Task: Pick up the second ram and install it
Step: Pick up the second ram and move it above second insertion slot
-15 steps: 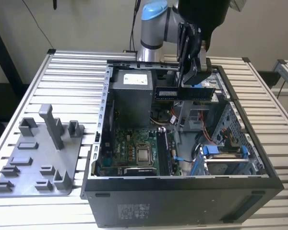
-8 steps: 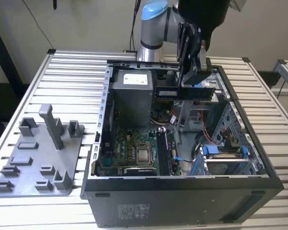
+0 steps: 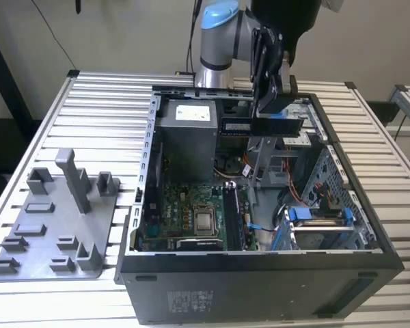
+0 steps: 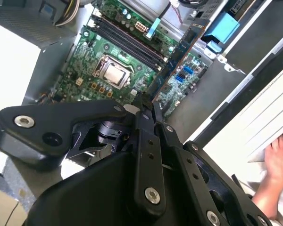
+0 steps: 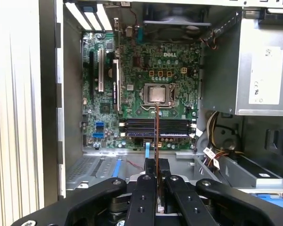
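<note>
The second ram (image 3: 249, 126), a long dark-blue board strip with a pale label, hangs level above the open computer case (image 3: 369, 239). My gripper (image 3: 270, 115) is shut on its upper edge. In the second wrist view the ram (image 4: 179, 47) sticks out from between the fingertips of the gripper (image 4: 144, 101) over the green motherboard (image 4: 85, 70). The first wrist view shows the strip edge-on (image 5: 156, 127), held by the gripper (image 5: 156, 165) and lined up across the black memory slots (image 5: 137, 127) beside the processor (image 5: 156, 94).
A grey plastic tray (image 3: 48, 239) with upright posts lies on the slatted table at the exterior view's left. Inside the case are the grey power supply (image 3: 188, 137), cables and bright blue drive brackets (image 3: 318, 215). A person's hand (image 4: 279, 162) rests outside the case.
</note>
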Tool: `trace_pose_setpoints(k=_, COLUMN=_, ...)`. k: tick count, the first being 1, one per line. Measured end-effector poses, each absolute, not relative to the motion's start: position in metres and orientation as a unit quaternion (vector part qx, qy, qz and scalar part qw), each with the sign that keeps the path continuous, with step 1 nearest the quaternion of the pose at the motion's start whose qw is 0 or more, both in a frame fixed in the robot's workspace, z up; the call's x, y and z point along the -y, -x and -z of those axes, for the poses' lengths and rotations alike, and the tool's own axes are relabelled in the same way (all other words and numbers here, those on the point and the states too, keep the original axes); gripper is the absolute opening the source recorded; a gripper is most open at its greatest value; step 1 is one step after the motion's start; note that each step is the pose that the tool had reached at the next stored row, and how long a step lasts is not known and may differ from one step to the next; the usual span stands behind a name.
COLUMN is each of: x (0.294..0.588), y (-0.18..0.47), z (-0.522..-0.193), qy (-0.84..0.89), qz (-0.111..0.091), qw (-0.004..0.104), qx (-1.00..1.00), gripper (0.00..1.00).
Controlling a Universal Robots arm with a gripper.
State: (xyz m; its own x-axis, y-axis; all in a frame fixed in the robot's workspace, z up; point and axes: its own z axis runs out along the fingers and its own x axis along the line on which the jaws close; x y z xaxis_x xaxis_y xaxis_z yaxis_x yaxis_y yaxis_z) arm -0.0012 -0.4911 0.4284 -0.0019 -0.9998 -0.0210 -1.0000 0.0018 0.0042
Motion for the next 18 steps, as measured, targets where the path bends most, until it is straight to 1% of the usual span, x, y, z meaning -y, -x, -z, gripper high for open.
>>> trace_pose_setpoints(k=18, x=0.446, y=0.001, z=-0.426, qy=0.706, qz=-0.009, qw=0.007, qx=-0.708, gripper=0.14)
